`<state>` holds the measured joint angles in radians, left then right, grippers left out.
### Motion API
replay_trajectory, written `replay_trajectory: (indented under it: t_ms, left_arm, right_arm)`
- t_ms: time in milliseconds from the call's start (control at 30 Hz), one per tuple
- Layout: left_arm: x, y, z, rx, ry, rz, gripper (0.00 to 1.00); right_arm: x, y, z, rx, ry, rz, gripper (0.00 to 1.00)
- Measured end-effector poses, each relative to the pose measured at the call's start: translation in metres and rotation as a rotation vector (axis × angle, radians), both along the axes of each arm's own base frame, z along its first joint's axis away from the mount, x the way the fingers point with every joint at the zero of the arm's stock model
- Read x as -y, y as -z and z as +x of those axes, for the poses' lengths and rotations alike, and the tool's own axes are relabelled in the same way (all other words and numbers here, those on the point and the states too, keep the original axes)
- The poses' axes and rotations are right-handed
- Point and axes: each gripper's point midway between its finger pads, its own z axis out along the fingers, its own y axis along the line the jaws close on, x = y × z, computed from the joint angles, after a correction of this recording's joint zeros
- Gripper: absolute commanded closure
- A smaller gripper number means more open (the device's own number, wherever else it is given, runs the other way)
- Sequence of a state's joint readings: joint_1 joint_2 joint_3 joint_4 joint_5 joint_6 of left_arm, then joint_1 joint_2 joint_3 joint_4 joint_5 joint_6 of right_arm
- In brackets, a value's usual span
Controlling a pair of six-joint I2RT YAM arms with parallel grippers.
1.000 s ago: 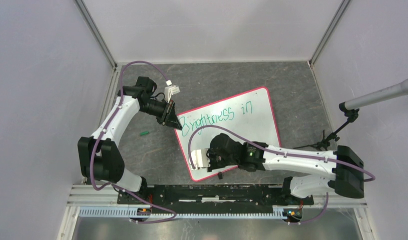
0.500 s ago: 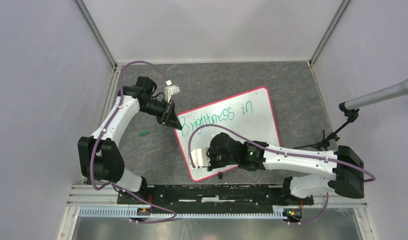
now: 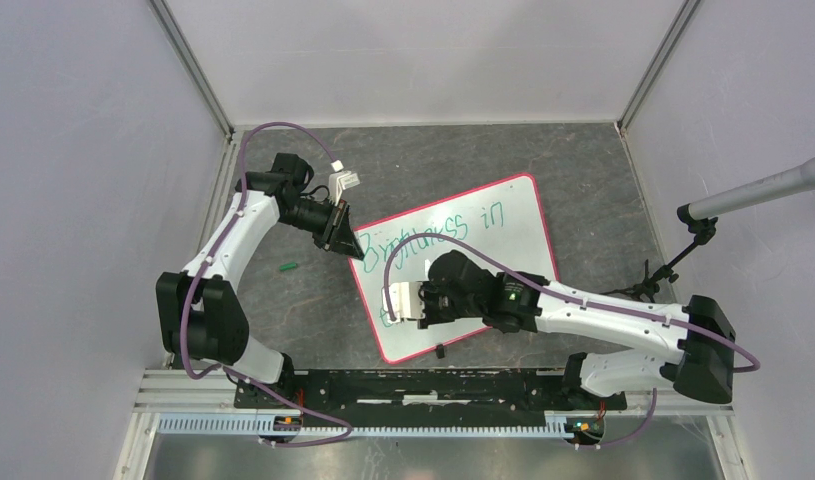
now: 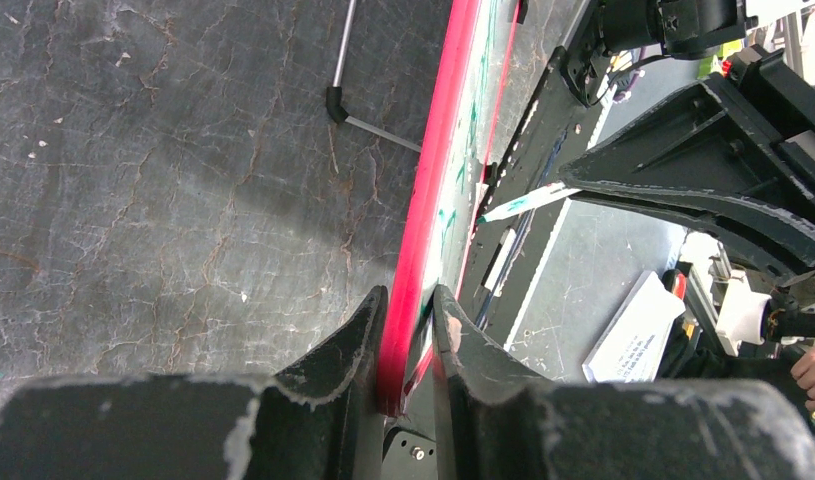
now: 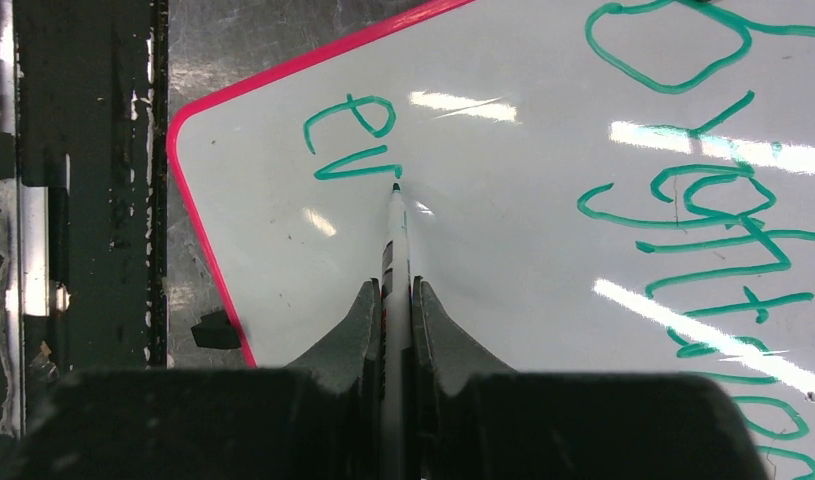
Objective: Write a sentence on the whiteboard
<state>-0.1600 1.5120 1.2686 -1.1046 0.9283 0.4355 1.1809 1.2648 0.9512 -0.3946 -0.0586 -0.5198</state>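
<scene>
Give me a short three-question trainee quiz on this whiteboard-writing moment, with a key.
1. True or false: the left tool is clamped on the red rim of the whiteboard.
2. What does the right tool hold? A) an eraser B) a marker C) nothing
3. Fill in: the second line of green lettering so far reads "__".

Key: 1 true; 2 B; 3 ev

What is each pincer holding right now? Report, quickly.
Left pincer: shut on the whiteboard edge.
Right pincer: shut on the marker, tip just off the whiteboard.
</scene>
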Motion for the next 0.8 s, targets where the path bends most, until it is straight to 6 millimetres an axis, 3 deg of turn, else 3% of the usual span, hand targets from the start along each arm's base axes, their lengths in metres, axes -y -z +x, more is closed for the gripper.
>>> replay_trajectory:
  t_ms: [233,800]
  left_arm:
    - [0.0,0.0,0.0,-0.001,0.0,0.0,0.98]
    - [0.0,0.002,0.001,-0.006,-0.001,0.001,0.98]
  right_arm:
    - [0.003,-0.005,-0.009,-0.017,-0.038,0.02,1.0]
    - [0.007,0.016,-0.006,-0.023,-0.017,-0.028,1.0]
